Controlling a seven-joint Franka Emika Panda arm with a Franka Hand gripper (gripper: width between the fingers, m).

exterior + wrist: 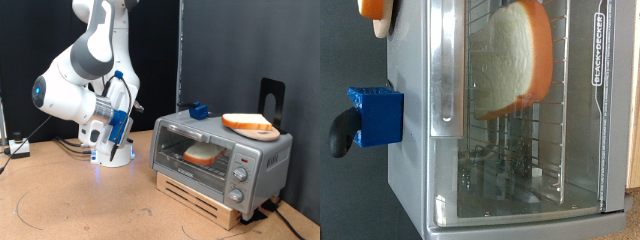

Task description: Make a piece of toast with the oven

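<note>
The silver oven [222, 150] stands on the exterior view's right with its glass door closed. The piece of toast [203, 154] lies inside on the wire rack, pale face and brown crust showing through the glass. The wrist view looks straight at the door, with the toast [515, 55] behind the glass and the grey bar handle [445, 70] beside it. My gripper [118, 125] hangs folded under the arm well to the oven's left, apart from it. Its fingers do not show in the wrist view.
On the oven's roof lie an orange-brown slice-like piece [250, 124] and a small blue block [198, 110], seen as [375, 115] in the wrist view. The oven rests on a wooden pallet [205, 200]. Round knobs [240, 177] sit on its right panel. Cables [20, 148] lie at far left.
</note>
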